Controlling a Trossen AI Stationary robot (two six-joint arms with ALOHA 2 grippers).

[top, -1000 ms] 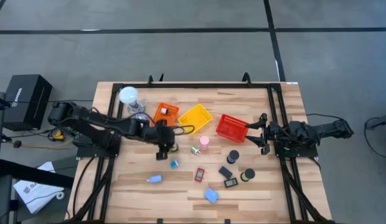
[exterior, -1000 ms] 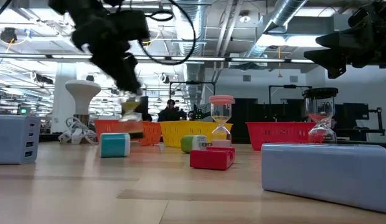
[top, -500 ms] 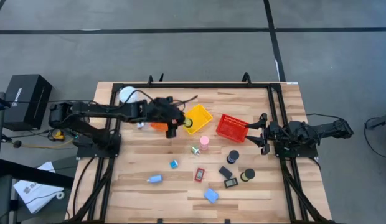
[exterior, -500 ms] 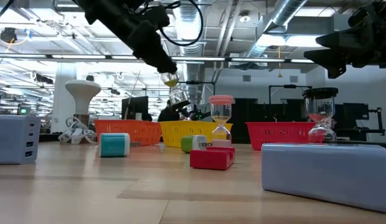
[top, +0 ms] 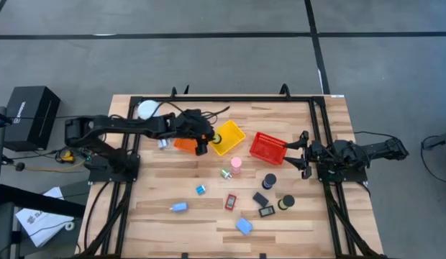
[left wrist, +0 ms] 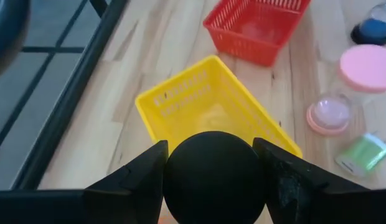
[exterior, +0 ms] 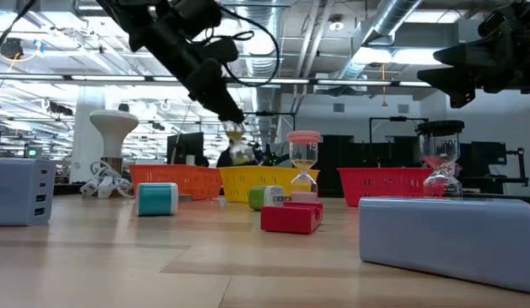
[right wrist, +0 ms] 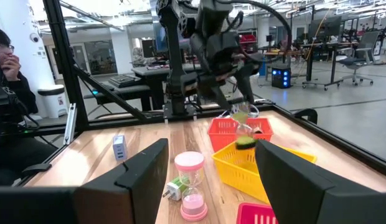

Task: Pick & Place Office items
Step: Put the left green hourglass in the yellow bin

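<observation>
My left gripper (top: 203,146) hangs over the gap between the orange basket (top: 184,142) and the yellow basket (top: 229,135), shut on a small hourglass (exterior: 236,145) with a black cap and yellowish sand. The yellow basket (left wrist: 205,106) lies right beyond that gripper (left wrist: 208,149). My right gripper (top: 302,155) waits open at the table's right edge, beside the red basket (top: 267,147). On the table lie a pink hourglass (top: 236,165), black cylinders (top: 269,180), black flat rectangles (top: 260,198), a red rectangle (top: 230,201) and light-blue blocks (top: 244,226). My left gripper pinches the hourglass by its round black end cap (left wrist: 213,174), one finger (left wrist: 140,177) on each side of the cap. The fingers slant down from the table's left. The hourglass (right wrist: 243,124) sticks out below the fingertips, lifted clear above the yellow basket's near-left rim.
A white globe (top: 146,109) stands at the far left by a tangle of cable. A green-and-white item (top: 226,173) lies next to the pink hourglass. The black frame (top: 320,137) runs along the table's edges. A person sits beyond the table in the right wrist view.
My left gripper has risen from the table's middle left and swung toward the far edge and the right, carrying the hourglass clear of the table to the yellow basket's rim. In the last half second it has sunk a little there. My right arm has kept still.
</observation>
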